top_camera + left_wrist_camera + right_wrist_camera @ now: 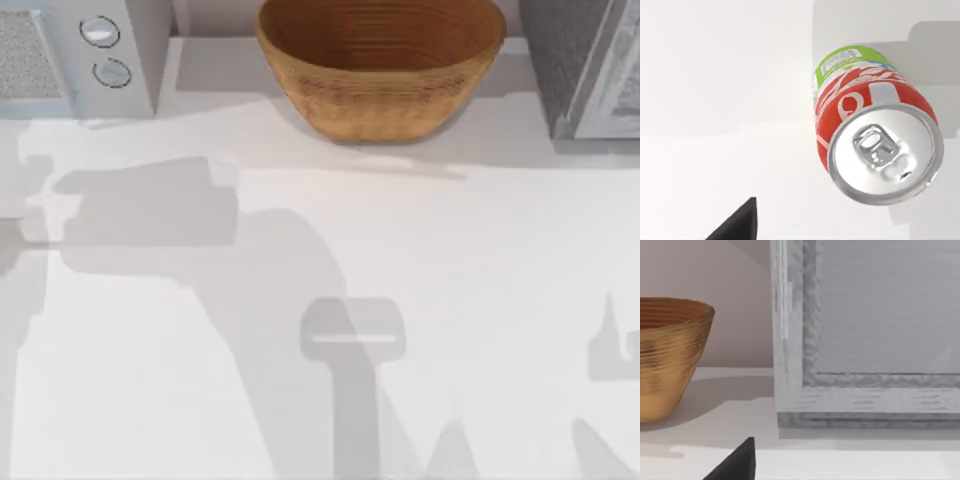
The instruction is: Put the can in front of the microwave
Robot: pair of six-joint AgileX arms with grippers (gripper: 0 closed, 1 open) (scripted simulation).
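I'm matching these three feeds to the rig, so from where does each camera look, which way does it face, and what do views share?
Top view: above the table, looking down on the white tabletop, the light grey microwave with two silver dials, the woven brown basket and a darker grey box.
Left wrist view: on the left arm, looking down at the red-and-green soda can; a dark fingertip shows.
Right wrist view: on the right arm, facing the basket and grey box; a dark fingertip shows.
Shared: top and right wrist views both show basket and box.

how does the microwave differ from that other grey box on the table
The microwave sits at the table's far left, light grey-white, with two round dials; the grey box sits far right, darker, speckled, no dials visible. Both are boxy, flanking the basket along the back edge.
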